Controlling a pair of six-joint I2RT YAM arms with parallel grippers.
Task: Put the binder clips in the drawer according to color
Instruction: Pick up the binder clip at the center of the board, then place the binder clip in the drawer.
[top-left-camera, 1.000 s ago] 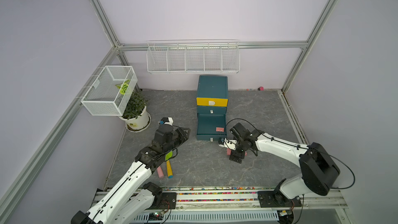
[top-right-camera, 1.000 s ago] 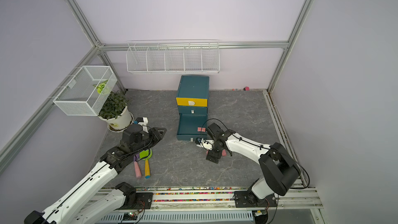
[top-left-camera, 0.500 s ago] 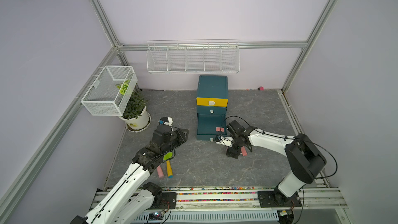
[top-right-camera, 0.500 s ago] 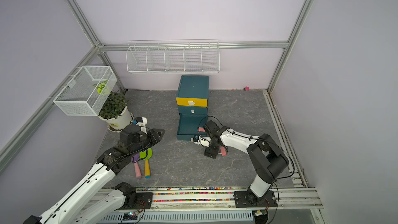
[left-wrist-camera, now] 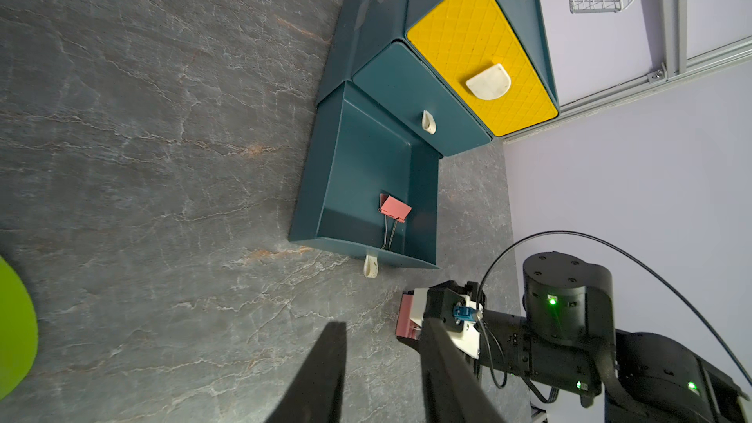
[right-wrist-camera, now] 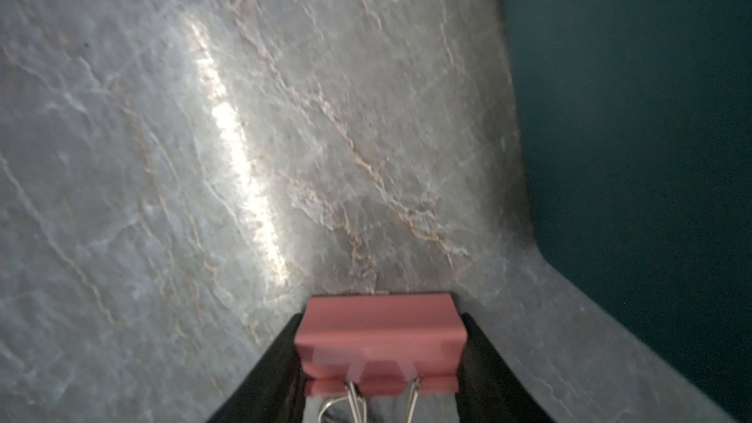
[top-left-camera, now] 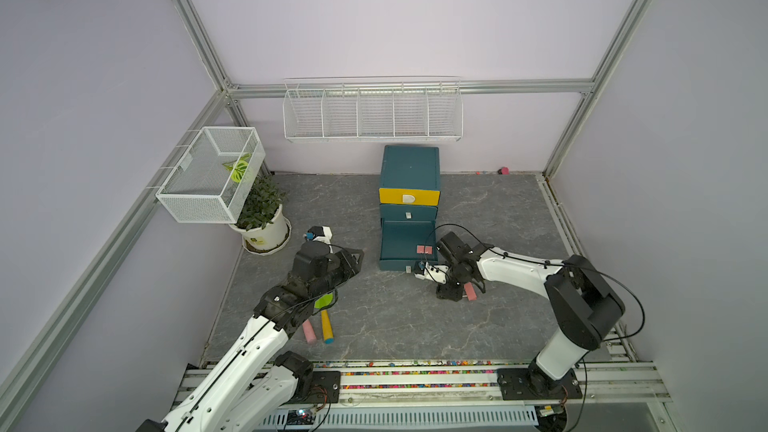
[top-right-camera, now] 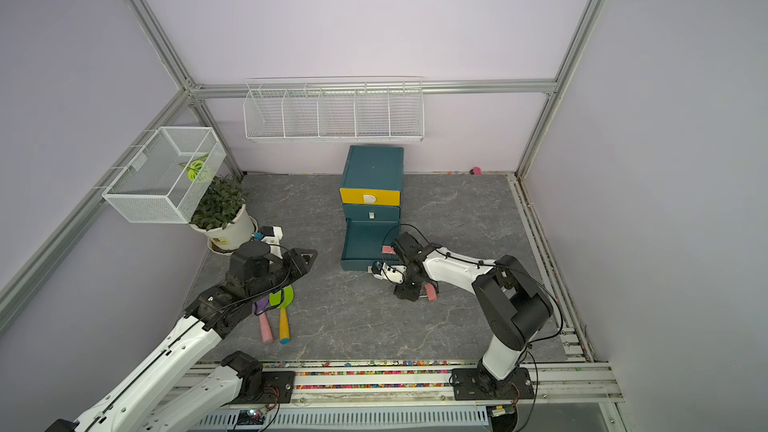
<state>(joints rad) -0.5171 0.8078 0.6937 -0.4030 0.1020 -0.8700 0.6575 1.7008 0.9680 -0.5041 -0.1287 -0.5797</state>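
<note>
The small dark-teal box of three drawers (top-left-camera: 409, 168) stands at the back of the grey stone-look counter (top-left-camera: 374, 326). Its bottom drawer (top-left-camera: 399, 243) is pulled out. The yellow top drawer (top-left-camera: 409, 198) and the teal middle drawer (top-left-camera: 409, 214) are shut.

Inside the bottom drawer, in the front corner on the robot's right, lie pink metal binder clips with silver wire handles (top-left-camera: 424, 248). In a top view they look like two pink bits side by side. The left wrist view shows one of them clearly, with a bit more pink behind it. So I think two pink ones are put away.

Another pink clip (right-wrist-camera: 378, 335) lies on the counter, just in front of the open drawer and a bit to the right of it. The right fingers (right-wrist-camera: 276, 368) are down around it, one on each side, and they look pressed against it. It seems to rest on the counter, not lifted yet.

The left fingers (left-wrist-camera: 321, 368) are apart with nothing between them. They hang over the counter, left of the drawer box.

No blue or yellow clips show anywhere. They may be inside the shut drawers, but I cannot tell. If they are, this pink one and another on the counter to its right are the last to go in, and then the bottom drawer needs a push shut. A tiny pink thing by the back wall (top-left-camera: 503, 170) is too small to name.
</note>
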